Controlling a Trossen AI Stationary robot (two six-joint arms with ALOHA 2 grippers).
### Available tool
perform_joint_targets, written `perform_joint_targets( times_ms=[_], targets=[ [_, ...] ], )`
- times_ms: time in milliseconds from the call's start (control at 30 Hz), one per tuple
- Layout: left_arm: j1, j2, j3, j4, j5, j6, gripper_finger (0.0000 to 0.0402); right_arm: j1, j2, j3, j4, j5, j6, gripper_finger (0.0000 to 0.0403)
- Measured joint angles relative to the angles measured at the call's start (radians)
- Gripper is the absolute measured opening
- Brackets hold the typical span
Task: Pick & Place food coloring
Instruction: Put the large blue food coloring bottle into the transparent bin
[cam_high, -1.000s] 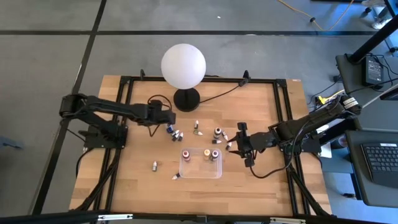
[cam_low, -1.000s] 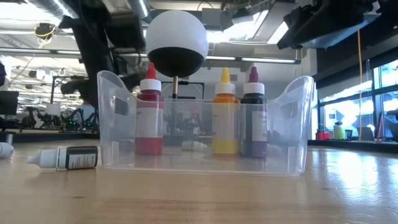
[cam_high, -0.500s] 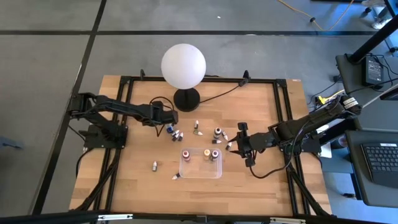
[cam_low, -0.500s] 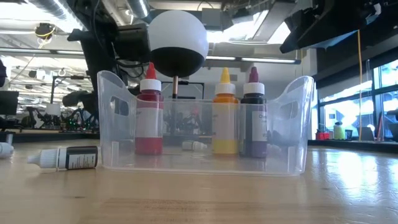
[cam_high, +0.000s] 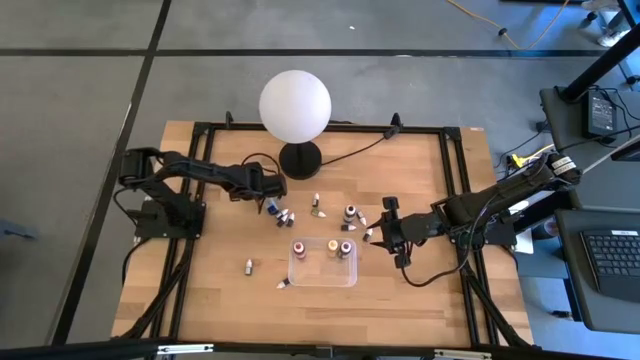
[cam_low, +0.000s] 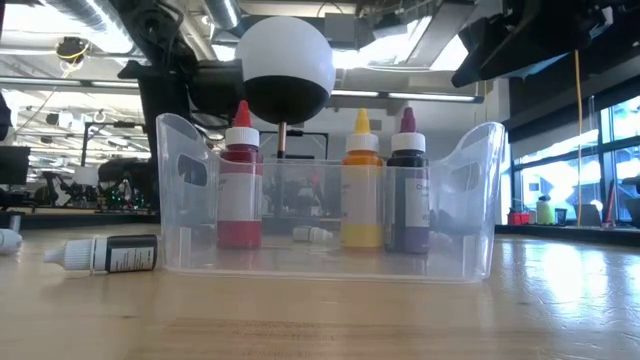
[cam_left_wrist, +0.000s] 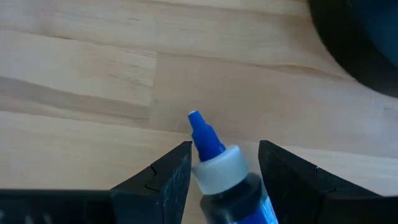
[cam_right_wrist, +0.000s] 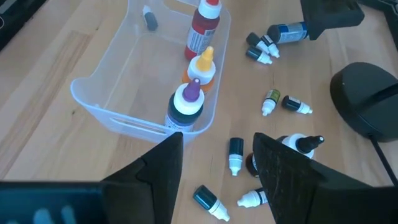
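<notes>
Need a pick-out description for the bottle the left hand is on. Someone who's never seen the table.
Start at the white globe lamp at the table's far edge; its black base stands just in front. Beside that base, on the left arm's side, the left hand has a dropper bottle between its fingers. Unlike the white-capped bottles scattered nearby, it has a bright blue pointed tip above a pale collar.
</notes>
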Motion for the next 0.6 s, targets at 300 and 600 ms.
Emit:
perform_joint_targets(
  times_ms=[300,600],
  targets=[
    [0.005,0.003,0.000,0.003,0.010,0.042,0.0182,0.000,0.000,0.000,-0.017,0.000,0.001,0.0197],
    [0.006,0.003,0.000,0.056,0.014,0.185,0.0147,0.000,0.000,0.000,-0.021,0.000,0.003,0.0197]
  ],
)
